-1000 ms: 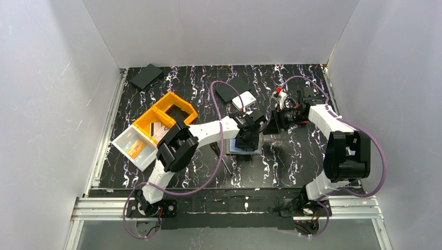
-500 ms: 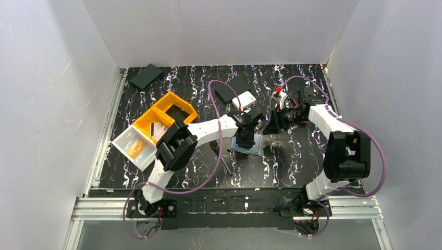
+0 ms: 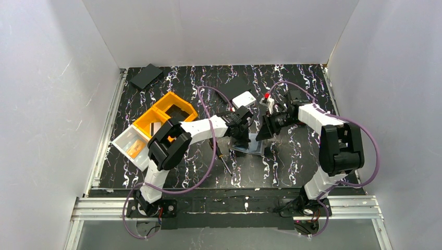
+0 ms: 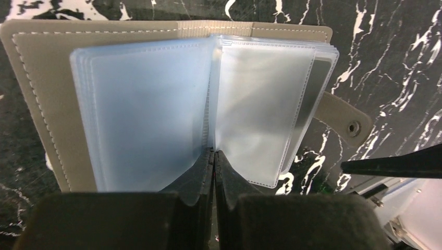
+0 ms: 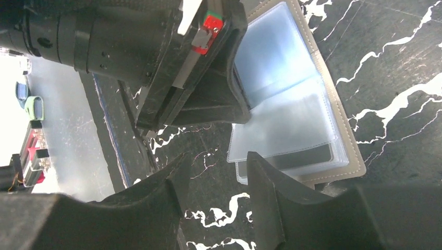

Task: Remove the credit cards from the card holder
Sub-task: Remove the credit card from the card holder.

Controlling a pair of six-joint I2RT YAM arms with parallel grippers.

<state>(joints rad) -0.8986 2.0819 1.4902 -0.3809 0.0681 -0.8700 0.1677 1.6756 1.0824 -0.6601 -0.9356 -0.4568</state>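
The card holder (image 4: 36, 99) lies open on the table, taupe cover down, with its pale blue sleeves (image 4: 151, 109) fanned out and its snap tab (image 4: 346, 122) to the right. A dark greyish card (image 4: 316, 96) shows inside a right-hand sleeve; other cards cannot be made out. My left gripper (image 4: 213, 154) is shut, its tips pressed on the fold between the sleeves. My right gripper (image 5: 216, 169) is open just beside the holder's (image 5: 346, 156) sleeve edge, where the dark card (image 5: 307, 155) shows. From above, the holder (image 3: 255, 149) lies between the left gripper (image 3: 241, 136) and the right gripper (image 3: 262, 134).
A white square box (image 3: 243, 99) and a flat black rectangle (image 3: 229, 89) lie behind the holder. Orange bins (image 3: 167, 112) and a white bin (image 3: 130, 146) stand at the left. A screwdriver (image 3: 224, 164) lies in front. Another black rectangle (image 3: 146, 75) lies at the back left.
My right gripper has moved left and down to the holder's edge. My left wrist has shifted left, its tips still on the holder, which has turned slightly.
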